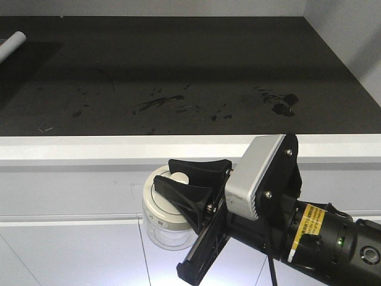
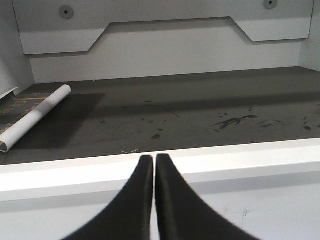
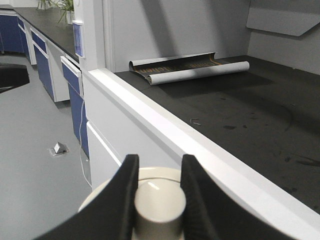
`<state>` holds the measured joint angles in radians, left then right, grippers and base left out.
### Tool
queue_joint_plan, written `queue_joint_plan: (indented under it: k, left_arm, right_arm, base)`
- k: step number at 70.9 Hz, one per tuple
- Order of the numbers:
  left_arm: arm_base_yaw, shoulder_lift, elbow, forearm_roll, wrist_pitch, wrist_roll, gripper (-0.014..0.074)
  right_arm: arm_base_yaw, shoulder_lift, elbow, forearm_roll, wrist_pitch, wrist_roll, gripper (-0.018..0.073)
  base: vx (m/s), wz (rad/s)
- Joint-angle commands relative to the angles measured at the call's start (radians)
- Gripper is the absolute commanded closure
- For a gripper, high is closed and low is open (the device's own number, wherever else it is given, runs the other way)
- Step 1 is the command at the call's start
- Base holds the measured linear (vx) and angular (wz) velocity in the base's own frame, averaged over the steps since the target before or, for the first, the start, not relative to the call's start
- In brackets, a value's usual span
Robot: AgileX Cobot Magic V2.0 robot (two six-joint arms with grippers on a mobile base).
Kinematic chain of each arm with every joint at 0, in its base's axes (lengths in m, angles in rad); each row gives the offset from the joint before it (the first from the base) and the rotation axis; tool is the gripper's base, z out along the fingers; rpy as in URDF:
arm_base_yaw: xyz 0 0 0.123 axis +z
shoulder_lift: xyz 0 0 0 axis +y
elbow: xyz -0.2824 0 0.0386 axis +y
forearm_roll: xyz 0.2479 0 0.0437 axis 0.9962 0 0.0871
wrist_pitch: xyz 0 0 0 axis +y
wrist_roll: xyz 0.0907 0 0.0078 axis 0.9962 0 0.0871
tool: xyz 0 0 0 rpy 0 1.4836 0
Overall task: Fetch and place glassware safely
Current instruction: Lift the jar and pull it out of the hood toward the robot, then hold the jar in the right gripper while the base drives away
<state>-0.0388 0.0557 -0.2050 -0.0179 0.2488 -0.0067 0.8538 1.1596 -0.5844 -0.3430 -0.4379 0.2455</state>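
Glass jar [image 1: 166,231], clear, squat, cream-white knobbed lid [image 1: 156,201], hangs lid-up from right gripper [image 1: 174,174] clamped on knob [image 3: 160,202], below and before white ledge [image 1: 107,146] of black benchtop [image 1: 178,65]; lift needed. Left gripper [image 2: 153,161] pressed together, empty.

My right pincer [image 1: 163,171]: two black curved fingers [image 1: 186,194], thin at the tips.
My left pincer [image 2: 154,157]: black and smooth too.
My wrist camera box [image 1: 259,176]: silver-grey, with small screws [image 1: 267,193].
My arm [image 1: 351,250]: black and round, with a yellow sticker [image 1: 309,228], a grey round fitting and a black cable [image 1: 271,268].
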Motion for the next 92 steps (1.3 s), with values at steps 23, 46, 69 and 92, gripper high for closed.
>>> queue_joint_plan:
  k: [23,46,69,92]
  left_arm:
    - [-0.007,0.01,-0.025,-0.01,-0.068,-0.004,0.0603]
    - [-0.007,0.01,-0.025,-0.01,-0.068,-0.004,0.0603]
    - [-0.007,0.01,-0.025,-0.01,-0.068,-0.004,0.0603]
    - [-0.007,0.01,-0.025,-0.01,-0.068,-0.004,0.0603]
  right_arm:
    - [0.0,-0.027,-0.031,0.006,-0.105,0.002,0.0563]
    - [0.0,-0.027,-0.031,0.006,-0.102,0.002,0.0563]
    - [0.0,-0.027,-0.031,0.006,-0.102,0.002,0.0563]
    - [0.0,-0.027,-0.031,0.006,-0.102,0.002,0.0563]
  base:
    - [0.0,0.01]
    - [-0.02,0.07]
    - [-0.07,0.28]
    - [-0.13,0.51]
